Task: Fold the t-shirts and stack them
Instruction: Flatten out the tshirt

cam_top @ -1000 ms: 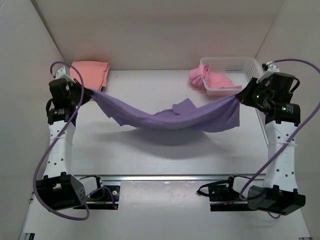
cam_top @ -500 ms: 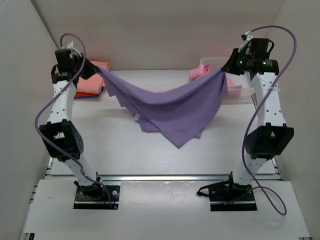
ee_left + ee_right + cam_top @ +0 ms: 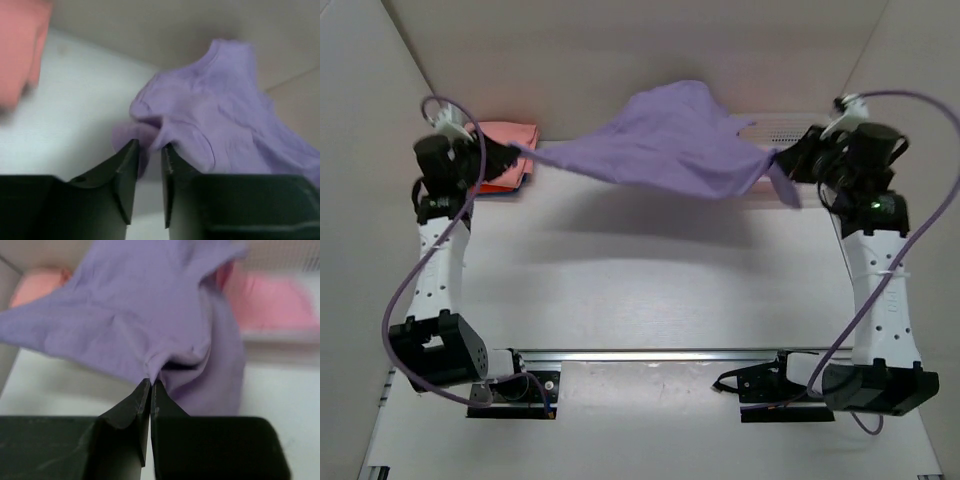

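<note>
Two arms, top view: the right arm (image 3: 880, 275) holds the lavender t-shirt (image 3: 670, 145) off the tabletop (image 3: 650, 275), and the left arm is letting it go.
Shirt, top view: it billows up and toward the back wall, covering part of the white basket (image 3: 782, 129) at far right.
Change, top view: half a second ago both arms were raised and the shirt sagged in a deep drape, its low point dangling. Now the arms are higher and the cloth has flown up.
Meaning: this reads as a flick to spread the shirt flat, so folding of this one has not begun.
Other shirt, top view: a salmon-pink t-shirt (image 3: 510, 133) lies folded at far left, just behind the left jaws.
Left wrist view: the left jaws are opening, letting go of a bunched edge of the lavender t-shirt (image 3: 220, 115). The salmon-pink t-shirt (image 3: 20, 45) blurs at upper left.
Right wrist view: the right jaws are pressed nearly together on a pinch of the lavender t-shirt (image 3: 130, 315).
Background, right wrist view: a light pink t-shirt (image 3: 270, 295) shows behind, blurred, seemingly in the basket.
</note>
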Robot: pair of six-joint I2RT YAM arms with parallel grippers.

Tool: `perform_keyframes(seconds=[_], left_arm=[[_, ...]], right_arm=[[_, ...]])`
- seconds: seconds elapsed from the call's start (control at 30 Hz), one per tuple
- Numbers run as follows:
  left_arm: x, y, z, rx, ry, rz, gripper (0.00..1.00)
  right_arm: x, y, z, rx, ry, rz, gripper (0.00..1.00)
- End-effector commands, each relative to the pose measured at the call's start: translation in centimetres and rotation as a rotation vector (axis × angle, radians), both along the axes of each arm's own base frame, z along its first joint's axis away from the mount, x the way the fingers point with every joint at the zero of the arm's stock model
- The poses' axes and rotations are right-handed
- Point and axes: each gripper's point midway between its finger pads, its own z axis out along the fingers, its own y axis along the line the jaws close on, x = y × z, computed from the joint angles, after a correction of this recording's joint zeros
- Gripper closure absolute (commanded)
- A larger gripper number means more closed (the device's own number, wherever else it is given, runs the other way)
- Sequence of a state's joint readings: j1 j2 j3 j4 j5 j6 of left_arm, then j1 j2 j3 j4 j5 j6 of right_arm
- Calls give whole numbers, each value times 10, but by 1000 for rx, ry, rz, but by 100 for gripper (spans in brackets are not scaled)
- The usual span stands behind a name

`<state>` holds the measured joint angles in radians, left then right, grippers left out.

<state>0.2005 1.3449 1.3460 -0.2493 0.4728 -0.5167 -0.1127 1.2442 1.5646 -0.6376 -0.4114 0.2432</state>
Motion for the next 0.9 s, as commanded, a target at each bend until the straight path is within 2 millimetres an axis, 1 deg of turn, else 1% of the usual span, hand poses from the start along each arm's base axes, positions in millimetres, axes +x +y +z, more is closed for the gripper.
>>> perform_keyframes(seconds=[0.0, 0.03, 0.07, 0.1, 0.13, 0.17, 0.23, 0.27, 0.3, 0.33, 0.37, 0.4, 0.43, 0.47, 0.5, 0.53, 0.57, 0.6, 0.63, 0.67, 0.7, 0.73, 0.77, 0.8, 0.83, 0.87], left_arm=[[-30, -7, -132, -192, 235, -12, 59], [-42, -6, -151, -222, 258, -5, 54], [-50, -9, -156, -239, 269, -10, 53], [-54, -12, -168, -246, 289, -10, 53], [-57, -17, -171, -239, 296, -19, 53], [-56, -19, -174, -228, 305, -11, 53], [-51, -35, -168, -226, 305, -48, 52], [-44, -36, -162, -233, 295, -45, 53], [-44, -48, -162, -234, 302, -71, 54], [-40, -65, -156, -230, 296, -110, 55], [-33, -70, -158, -220, 304, -105, 57], [-23, -85, -152, -193, 290, -130, 59], [-19, -112, -139, -156, 273, -195, 63], [-7, -123, -135, -130, 284, -210, 64], [-3, -148, -148, -110, 328, -260, 62], [3, -172, -133, -80, 306, -310, 57], [11, -195, -136, -53, 322, -343, 56], [21, -205, -153, -29, 351, -354, 56], [25, -226, -142, -24, 339, -382, 56], [32, -246, -147, -18, 351, -412, 54], [39, -254, -170, -12, 400, -412, 51], [44, -272, -176, -17, 412, -437, 50], [49, -285, -170, -24, 395, -454, 50], [57, -296, -177, -29, 403, -461, 50], [60, -306, -196, -27, 435, -461, 50], [65, -317, -189, -31, 418, -475, 50]], right_arm=[[-38, 36, -141, 32, 331, 74, 100], [-53, 46, -148, 41, 348, 90, 100], [-73, 50, -170, 49, 407, 97, 100], [-85, 57, -180, 68, 448, 106, 100], [-104, 65, -201, 100, 518, 122, 100], [-120, 71, -218, 131, 572, 140, 100], [-141, 79, -239, 156, 640, 161, 100], [-147, 79, -250, 155, 674, 148, 100], [-153, 79, -258, 144, 698, 145, 100], [-155, 78, -265, 139, 722, 132, 100], [-157, 74, -272, 130, 750, 108, 100], [-154, 71, -274, 125, 746, 89, 100], [-153, 68, -277, 124, 756, 71, 100], [-153, 69, -282, 123, 774, 70, 100], [-150, 67, -284, 120, 779, 60, 100], [-149, 68, -285, 110, 782, 67, 99], [-148, 67, -288, 100, 794, 63, 100], [-148, 65, -294, 85, 810, 51, 100], [-144, 67, -293, 82, 803, 61, 100], [-143, 67, -295, 76, 806, 57, 100], [-142, 68, -296, 78, 808, 64, 100], [-141, 68, -298, 73, 812, 60, 100], [-140, 70, -296, 79, 803, 67, 100], [-141, 70, -298, 84, 809, 64, 99], [-139, 70, -299, 83, 803, 60, 100], [-138, 72, -298, 94, 799, 65, 100]])
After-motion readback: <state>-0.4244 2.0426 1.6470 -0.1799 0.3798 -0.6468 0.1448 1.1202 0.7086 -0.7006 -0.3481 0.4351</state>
